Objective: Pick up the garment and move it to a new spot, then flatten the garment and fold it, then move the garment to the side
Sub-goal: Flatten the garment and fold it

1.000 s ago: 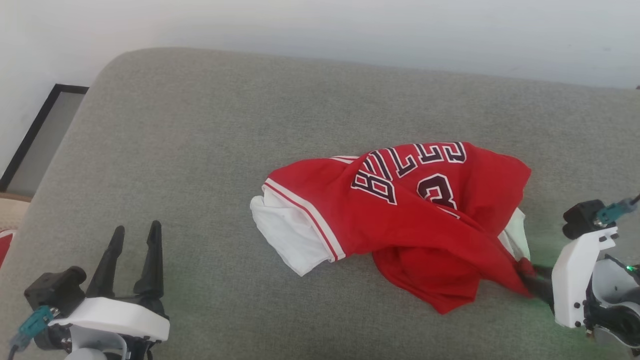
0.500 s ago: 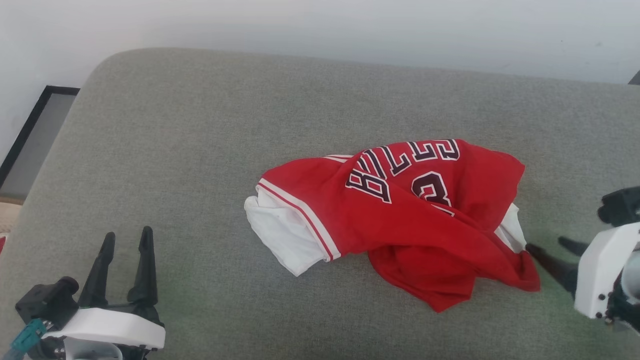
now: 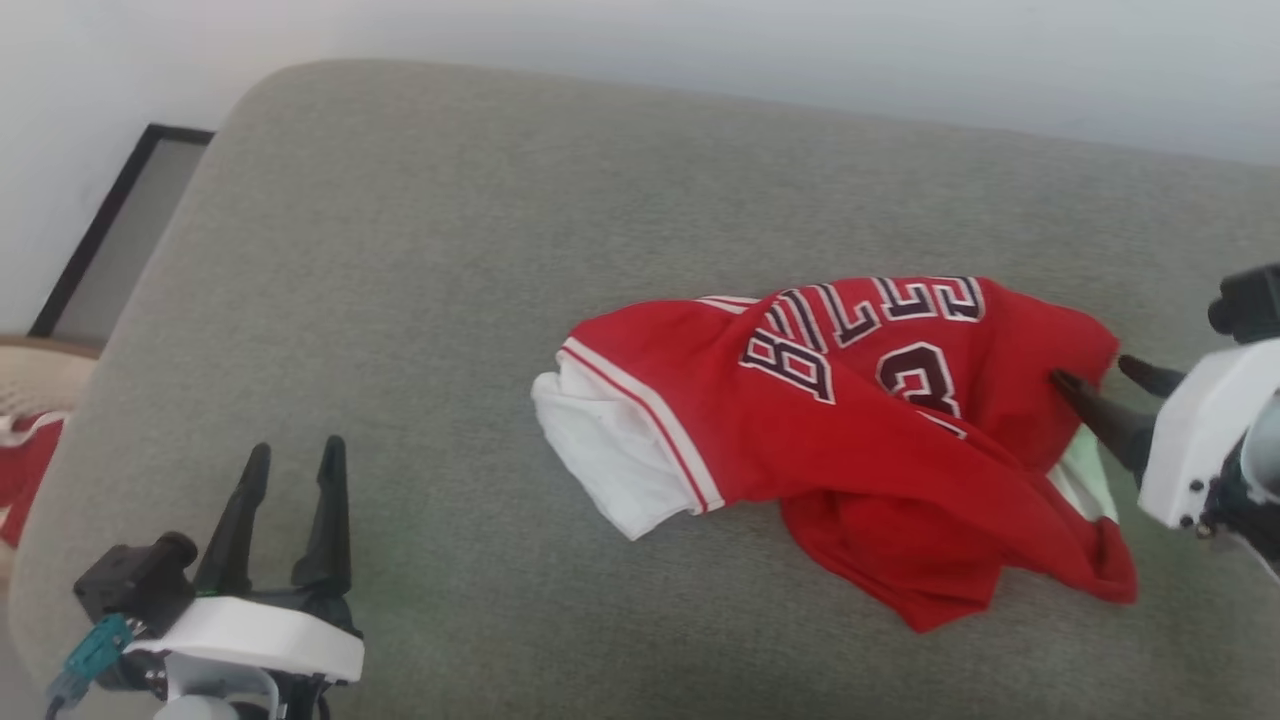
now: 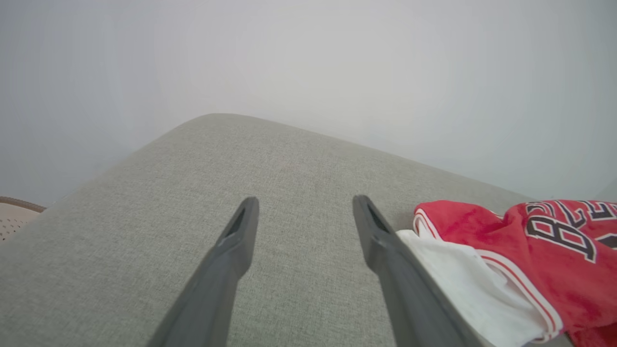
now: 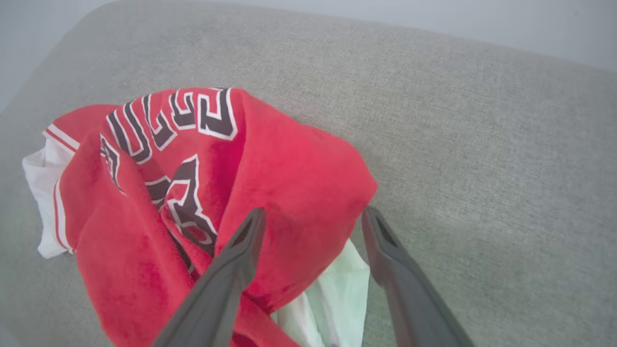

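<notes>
The garment (image 3: 850, 440) lies crumpled right of centre on the grey cushion (image 3: 400, 300): red body, lettering and number facing up, a white sleeve (image 3: 610, 470) sticking out to the left. My right gripper (image 3: 1095, 372) is open at its right edge. In the right wrist view the gripper (image 5: 313, 212) has one finger over the raised red fold (image 5: 299, 164) and the other just beyond it over the cushion. My left gripper (image 3: 296, 455) hangs open at the lower left, apart from the garment. In the left wrist view, that gripper (image 4: 304, 202) has bare cushion between its fingers and the garment (image 4: 530, 260) to their right.
The cushion's rounded corner (image 3: 260, 90) and left edge drop off towards a black-framed panel (image 3: 120, 220) against the white wall. A pale woven thing with red cloth (image 3: 30, 460) sits at the far left. Bare cushion stretches left of and behind the garment.
My right gripper let go of the garment's lower right corner, opened, and moved up along its right side to the raised fold. The corner lies on the cushion. The head camera shifted slightly.
</notes>
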### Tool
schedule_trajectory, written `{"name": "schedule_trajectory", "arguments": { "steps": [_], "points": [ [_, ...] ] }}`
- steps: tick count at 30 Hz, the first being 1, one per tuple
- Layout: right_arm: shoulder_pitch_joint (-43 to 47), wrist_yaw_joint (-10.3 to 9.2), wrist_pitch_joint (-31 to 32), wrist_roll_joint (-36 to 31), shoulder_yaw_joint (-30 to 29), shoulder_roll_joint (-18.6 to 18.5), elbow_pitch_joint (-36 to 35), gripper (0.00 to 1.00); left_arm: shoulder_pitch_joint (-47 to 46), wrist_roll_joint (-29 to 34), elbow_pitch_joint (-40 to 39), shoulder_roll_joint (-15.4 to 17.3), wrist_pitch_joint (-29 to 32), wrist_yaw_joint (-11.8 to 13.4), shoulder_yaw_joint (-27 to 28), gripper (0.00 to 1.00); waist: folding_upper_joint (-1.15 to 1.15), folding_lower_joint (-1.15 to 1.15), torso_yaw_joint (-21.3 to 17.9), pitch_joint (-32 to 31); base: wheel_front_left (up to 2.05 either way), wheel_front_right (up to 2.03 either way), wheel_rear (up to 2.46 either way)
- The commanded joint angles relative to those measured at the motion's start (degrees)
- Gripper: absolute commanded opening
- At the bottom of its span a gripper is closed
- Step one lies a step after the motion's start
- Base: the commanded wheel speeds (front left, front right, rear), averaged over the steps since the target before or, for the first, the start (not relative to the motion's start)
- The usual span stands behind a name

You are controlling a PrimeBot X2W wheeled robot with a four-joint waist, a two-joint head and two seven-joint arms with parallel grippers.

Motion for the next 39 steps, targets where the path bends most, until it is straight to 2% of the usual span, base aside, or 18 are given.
{"name": "schedule_trajectory", "arguments": {
  "steps": [1, 7, 11, 12, 13, 14, 19, 28, 35, 39],
  "points": [
    [-1.3, -0.06, 0.4, -0.8, 0.3, 0.1, 1.3, 1.00, -1.0, 0.5, 0.1, -0.2, -0.3, -0.3, -0.1, 1.00, 0.00, 0.00, 1.1, 0.5, 0.00, 0.00, 0.00],
    [-6.0, -0.04, 2.4, -2.8, 0.2, -0.7, 9.3, 1.00, -2.0, 1.0, 1.2, -1.4, -0.3, -0.8, -0.8, 1.00, 0.00, 0.00, 4.0, 1.5, 0.00, 0.00, 0.00],
    [-7.6, -0.04, 5.4, -1.8, 0.8, 0.2, 13.2, 1.00, -2.3, 1.4, 1.6, -1.9, -0.3, -0.8, -0.5, 1.00, 0.00, 0.00, 5.0, 1.9, 0.00, 0.00, 0.00],
    [-7.8, -0.04, 6.0, -1.6, 1.7, 0.0, 13.4, 0.92, -2.3, 1.5, 1.7, -2.1, -0.3, -0.9, -0.4, 1.00, 0.00, 0.00, 5.2, 2.0, 0.00, 0.00, 0.00],
    [-8.1, -0.04, 6.0, -1.2, 2.9, -0.4, 13.0, 0.33, -2.4, 1.6, 1.7, -2.3, -0.3, -0.9, -0.2, 1.00, 0.00, 0.00, 5.3, 2.1, 0.00, 0.00, 0.00],
    [-8.4, -0.04, 5.6, -0.5, 3.3, -0.7, 13.3, 0.00, -2.4, 1.7, 1.7, -2.5, -0.3, -1.0, -0.1, 1.00, 0.00, 0.00, 5.4, 2.2, 0.00, 0.00, 0.00],
    [-9.0, -0.04, 4.3, 2.0, 6.8, -2.1, 11.4, 0.00, -2.3, 2.3, 1.8, -3.1, -0.3, -1.2, 0.7, 1.00, 0.00, 0.00, 5.4, 2.3, 0.00, 0.00, 0.00],
    [-8.0, -0.04, 3.6, 5.6, 13.9, -3.4, 0.0, 0.00, -1.7, 2.7, 1.4, -3.3, -0.3, -1.4, 2.3, 1.00, 0.00, 0.00, 4.4, 2.1, 0.00, 0.00, 0.00],
    [-3.0, -0.04, 8.7, 7.2, 21.0, -2.6, -9.7, 0.00, -1.4, 3.0, 1.2, -3.6, -0.3, -1.3, 2.8, 1.00, 0.00, 0.00, 3.8, 2.0, 0.00, 0.00, 0.00],
    [1.3, -0.04, 12.2, 7.7, 23.9, -1.9, -12.7, 0.00, -1.3, 3.0, 1.3, -3.8, -0.3, -1.4, 3.0, 1.00, 0.00, 0.00, 3.5, 2.0, 0.00, 0.00, 0.00]
  ]
}}
